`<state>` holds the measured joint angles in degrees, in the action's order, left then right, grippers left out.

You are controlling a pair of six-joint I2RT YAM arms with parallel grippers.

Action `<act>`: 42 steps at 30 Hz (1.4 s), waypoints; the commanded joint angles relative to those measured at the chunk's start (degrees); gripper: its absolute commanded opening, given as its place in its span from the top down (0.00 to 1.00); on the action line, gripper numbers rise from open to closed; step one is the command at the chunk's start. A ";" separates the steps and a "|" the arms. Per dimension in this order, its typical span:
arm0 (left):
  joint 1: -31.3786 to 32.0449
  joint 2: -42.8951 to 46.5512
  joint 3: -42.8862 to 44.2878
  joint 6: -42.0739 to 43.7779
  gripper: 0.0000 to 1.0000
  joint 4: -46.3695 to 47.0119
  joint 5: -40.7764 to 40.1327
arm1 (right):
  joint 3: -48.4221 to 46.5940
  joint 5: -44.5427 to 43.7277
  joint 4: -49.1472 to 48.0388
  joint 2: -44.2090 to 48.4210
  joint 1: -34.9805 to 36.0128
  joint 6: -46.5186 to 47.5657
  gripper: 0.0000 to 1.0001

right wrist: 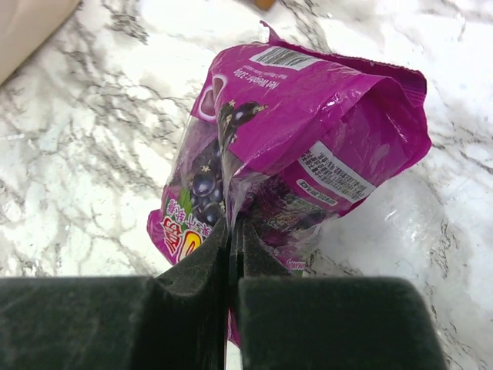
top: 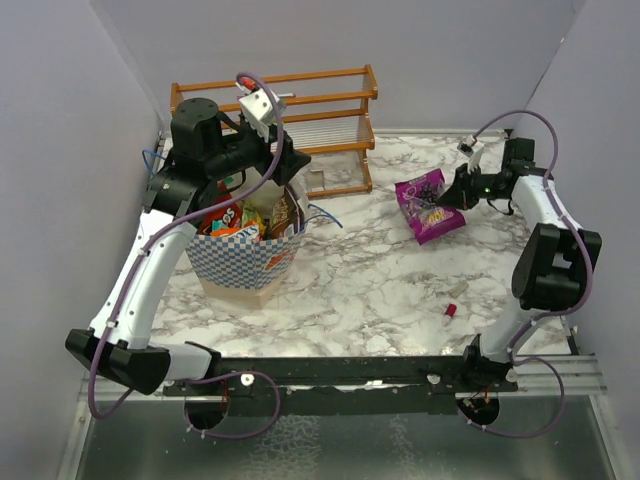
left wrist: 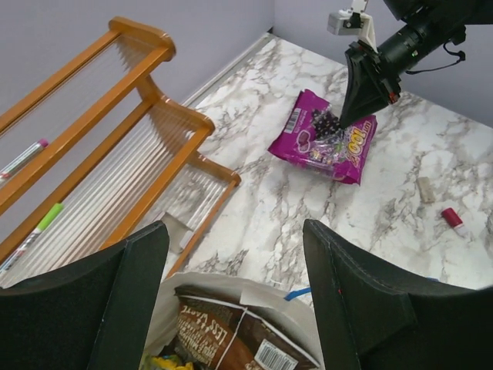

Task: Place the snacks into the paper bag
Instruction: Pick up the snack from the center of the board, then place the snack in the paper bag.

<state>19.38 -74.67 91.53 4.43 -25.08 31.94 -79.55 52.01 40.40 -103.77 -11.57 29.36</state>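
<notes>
Magenta pack (right wrist: 323, 116), above the desk (top: 380, 290) well right of the bag (top: 245, 265), is clamped by its film in the right pincer (right wrist: 233, 231), being lifted; left pincer (left wrist: 231, 239) hangs apart over the bag.

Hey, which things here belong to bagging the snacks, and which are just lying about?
Job: magenta candy pack, pinched in the right claw; paper bag; brown snack packet already inside it.
Lying about: wooden rack; small red cap.
</notes>
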 commanded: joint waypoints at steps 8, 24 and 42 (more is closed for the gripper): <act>10.60 -4.46 4.36 -1.63 0.29 2.48 0.23 | 3.76 12.60 4.54 18.83 0.41 9.73 0.99; 17.45 -18.53 8.65 -6.10 0.24 6.60 8.89 | 3.09 24.18 11.90 35.54 0.59 12.55 0.99; 17.69 -28.39 10.43 -19.20 0.11 15.91 24.94 | 1.56 28.62 6.82 44.68 0.59 2.76 0.99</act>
<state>36.62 -101.47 101.75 -7.35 -16.43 49.45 -75.90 75.46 52.23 -60.51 -11.20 35.48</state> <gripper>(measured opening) 0.912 0.018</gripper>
